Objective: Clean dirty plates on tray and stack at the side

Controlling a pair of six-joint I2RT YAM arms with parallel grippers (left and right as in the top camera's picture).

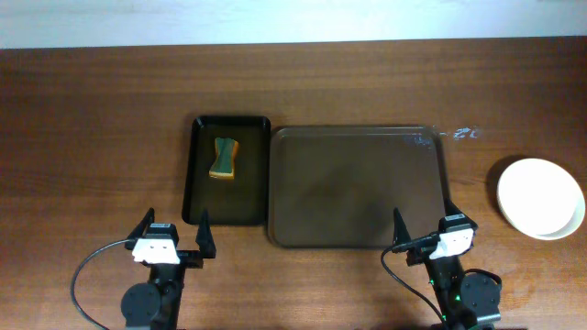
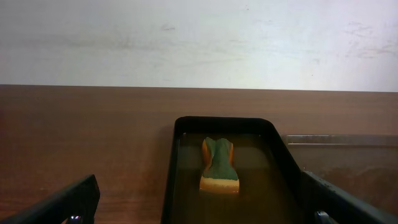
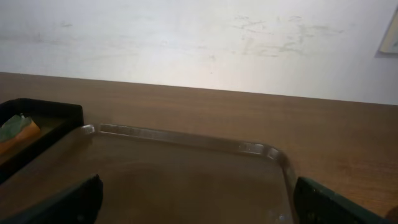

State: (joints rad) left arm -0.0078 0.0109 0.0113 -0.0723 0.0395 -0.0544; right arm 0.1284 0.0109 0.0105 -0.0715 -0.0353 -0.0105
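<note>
The left hand is open wide and holds nothing. It is raised at the near edge of the brown wooden worktop, just in front of the small black tray. The right hand is open wide too, and it is empty. It sits at the near edge of the big brown plastic tray.

I see no plate on the big tray. Its floor is bare from side to side.

The round white plate sits on the worktop to the right of the big tray, well apart from it. It looks clean. I cannot tell if it is one plate or a few in a pile.

The green and yellow sponge lies in the small black tray, and no hand touches it.

I think the job is done, or very nearly. Nothing dirty is left to wipe, as far as I can see.
</note>
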